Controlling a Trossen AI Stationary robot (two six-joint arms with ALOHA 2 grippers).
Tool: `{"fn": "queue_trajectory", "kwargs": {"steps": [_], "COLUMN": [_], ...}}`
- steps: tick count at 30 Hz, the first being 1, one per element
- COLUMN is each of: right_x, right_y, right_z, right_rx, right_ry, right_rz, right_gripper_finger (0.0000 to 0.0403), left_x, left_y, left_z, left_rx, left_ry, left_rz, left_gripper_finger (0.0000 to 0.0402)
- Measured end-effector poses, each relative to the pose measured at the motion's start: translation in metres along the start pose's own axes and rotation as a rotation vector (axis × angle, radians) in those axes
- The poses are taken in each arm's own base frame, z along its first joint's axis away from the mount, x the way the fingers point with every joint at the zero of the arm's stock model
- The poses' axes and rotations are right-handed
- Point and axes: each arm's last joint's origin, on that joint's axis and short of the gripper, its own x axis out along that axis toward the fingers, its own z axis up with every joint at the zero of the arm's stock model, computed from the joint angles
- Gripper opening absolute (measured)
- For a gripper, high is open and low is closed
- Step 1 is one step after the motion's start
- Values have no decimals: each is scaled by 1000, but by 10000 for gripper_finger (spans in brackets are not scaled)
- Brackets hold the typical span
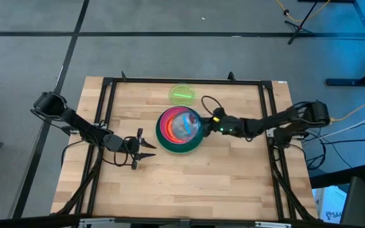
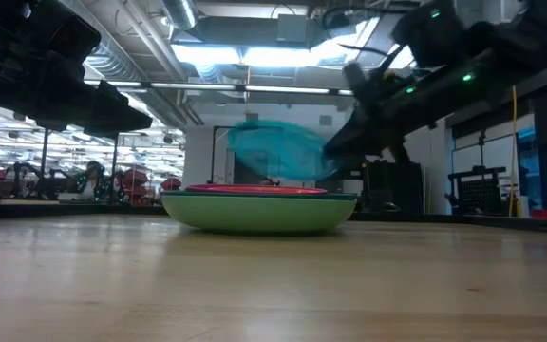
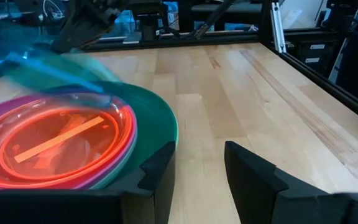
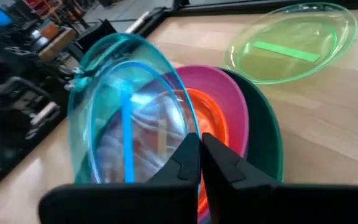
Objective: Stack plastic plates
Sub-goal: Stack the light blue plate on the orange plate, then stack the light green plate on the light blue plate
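Teal and translucent, the small teal plate (image 4: 126, 106) is pinched at its rim by the right claw (image 4: 201, 158), whose two dark fingers are closed tight on the plastic; the plate hangs tilted over the stack of plates (image 1: 181, 131) rather than lying flat on it, and in the low view it shows as a slanted teal disc (image 2: 278, 150) above the pile. In the stack, a translucent orange plate (image 3: 58, 143) lies topmost, nested inside a magenta plate (image 4: 219, 93), which sits in a dark green plate (image 4: 266, 134); from the low view a light green plate (image 2: 259, 213) is the widest and lowest, resting on the wooden counter (image 1: 233, 183). Seen from above, the stack sits near the middle of the counter. At about twelve o'clock from it, just beside it but not touching, a lime plate (image 1: 182, 95) lies flat by itself near the counter's far edge. The right arm reaches in from three o'clock, its claw at the stack's three o'clock rim. At about nine o'clock from the stack, the left claw (image 1: 146, 149) hovers apart from the plates, its fingers spread with nothing between them; its wrist view shows the dark green rim just beyond one fingertip. A black metal frame (image 1: 109, 101) borders the counter.
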Motion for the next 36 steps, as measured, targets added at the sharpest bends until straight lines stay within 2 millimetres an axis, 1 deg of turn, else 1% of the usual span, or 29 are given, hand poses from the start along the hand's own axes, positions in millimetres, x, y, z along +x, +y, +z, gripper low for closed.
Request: {"fn": "queue_trajectory", "kwargs": {"steps": [8, 12, 15, 18, 21, 25, 28, 31, 33, 36], "right_x": [34, 45, 49, 49, 47, 39, 31, 25, 23, 21], "right_y": [3, 3, 3, 2, 4, 11, 14, 15, 14, 13], "right_z": [-4, -10, -13, -14, -11, 0, 10, 16, 17, 17], "right_rx": [-10, -21, -50, -85, -164, -286, -344, -399, -408, -411], "right_ry": [20, 30, 50, 50, 44, 12, 2, -14, -22, -9], "right_rz": [-56, -77, -80, -81, -80, -57, -60, -103, -131, -142], "right_gripper_finger": [5, 6, 20, 54, 96, 139, 156, 164, 166, 166], "left_x": [0, 0, 0, 0, 0, 1, 5, 14, 23, 38], "left_y": [0, 0, 0, 0, 1, 9, 20, 35, 47, 67], "left_z": [0, 0, 0, 5, 9, 19, 26, 34, 42, 54], "left_rx": [0, 0, -2, -19, -8, 22, -22, -41, -27, -12], "left_ry": [0, 0, -5, -49, -90, -177, -213, -201, -151, -23], "left_rz": [-2, -1, 1, 2, 10, 77, 187, 319, 389, 472], "left_gripper_finger": [131, 131, 131, 131, 131, 131, 131, 131, 131, 131]}}
